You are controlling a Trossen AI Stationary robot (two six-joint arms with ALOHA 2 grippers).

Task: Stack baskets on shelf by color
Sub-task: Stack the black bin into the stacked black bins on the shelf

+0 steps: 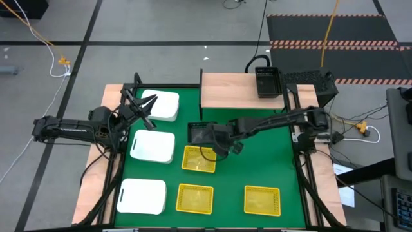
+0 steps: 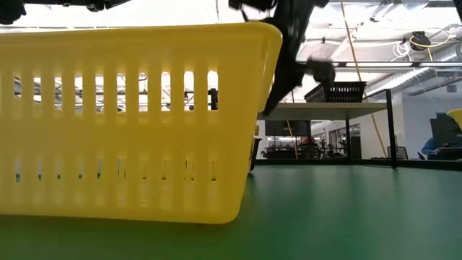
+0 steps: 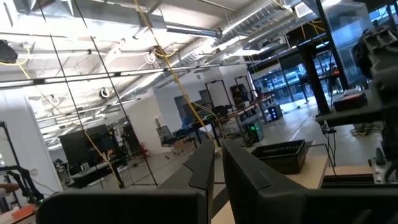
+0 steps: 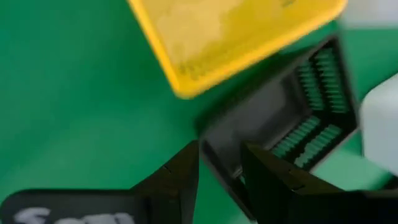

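Observation:
Three white baskets lie along the table's left side. Three yellow baskets lie nearer the front. One black basket stands on the shelf; another black basket rests on the table's middle. A third black one does not show. My right gripper is open, with its fingers still above that table basket. My left gripper is shut, held above the far white basket and pointing toward the shelf.
The near middle yellow basket fills the left half of the low view. Light wooden strips edge the green table. Bare green surface lies between the right arm and the near right yellow basket. Most of the shelf board is bare.

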